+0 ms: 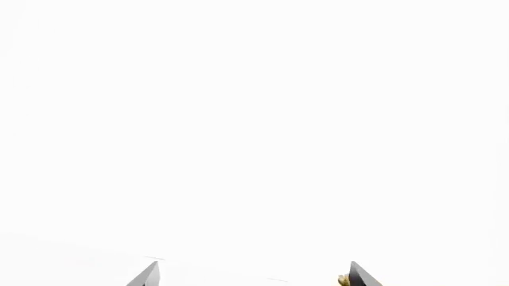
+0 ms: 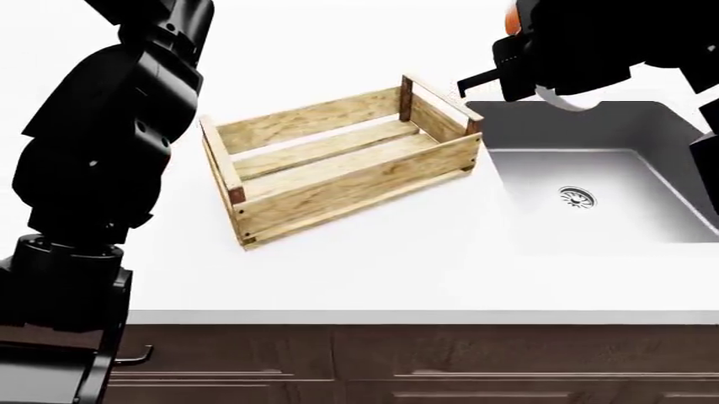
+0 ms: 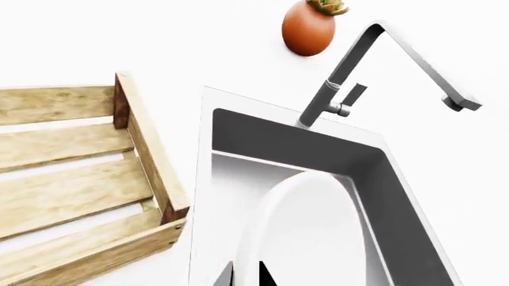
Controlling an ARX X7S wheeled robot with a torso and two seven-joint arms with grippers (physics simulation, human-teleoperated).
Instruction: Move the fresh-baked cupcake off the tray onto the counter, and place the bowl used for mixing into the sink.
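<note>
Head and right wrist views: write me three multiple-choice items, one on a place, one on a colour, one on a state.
1. The bowl is held: A on the floor; B over the sink; C in a drawer.
2. The pot near the faucet is: A orange-red; B blue; C black.
3. The tray is: A overturned; B stacked with plates; C empty.
Answers: B, the right gripper grips its rim above the basin; A, the right wrist view shows that colour; C, only bare slats show inside.
</note>
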